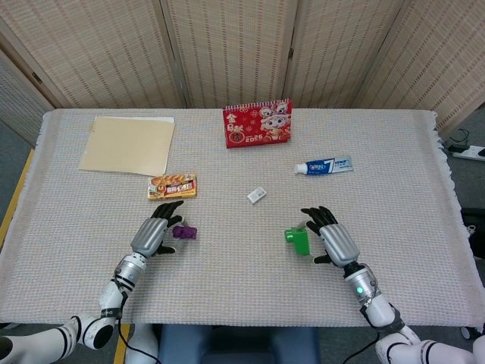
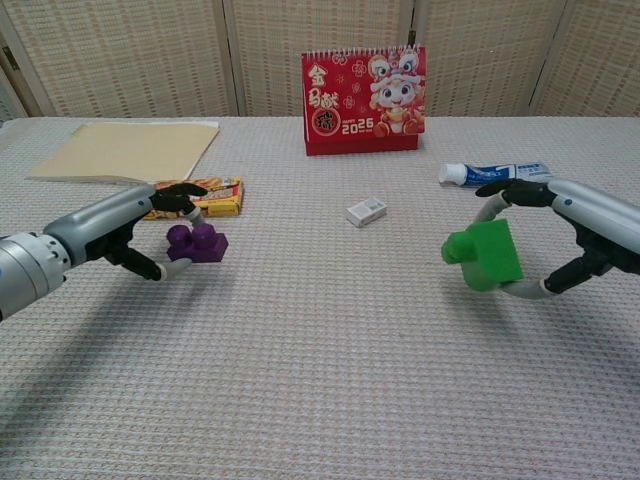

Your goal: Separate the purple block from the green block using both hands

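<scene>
The small purple block [image 1: 185,232] [image 2: 197,243] and the bigger green block [image 1: 298,240] [image 2: 485,254] are apart, with a wide stretch of table mat between them. My left hand [image 1: 156,230] [image 2: 140,228] pinches the purple block between thumb and a finger at the front left. At the front right, my right hand [image 1: 334,238] [image 2: 565,235] grips the green block from its outer side, thumb on its near side and fingers on its far side. Both blocks sit low, close to the mat.
A small white eraser [image 1: 257,195] lies between and behind the hands. Further back are a snack packet [image 1: 172,186], a toothpaste tube [image 1: 323,165], a red desk calendar [image 1: 258,123] and a tan folder [image 1: 129,144]. The woven mat [image 1: 242,288] covers the table.
</scene>
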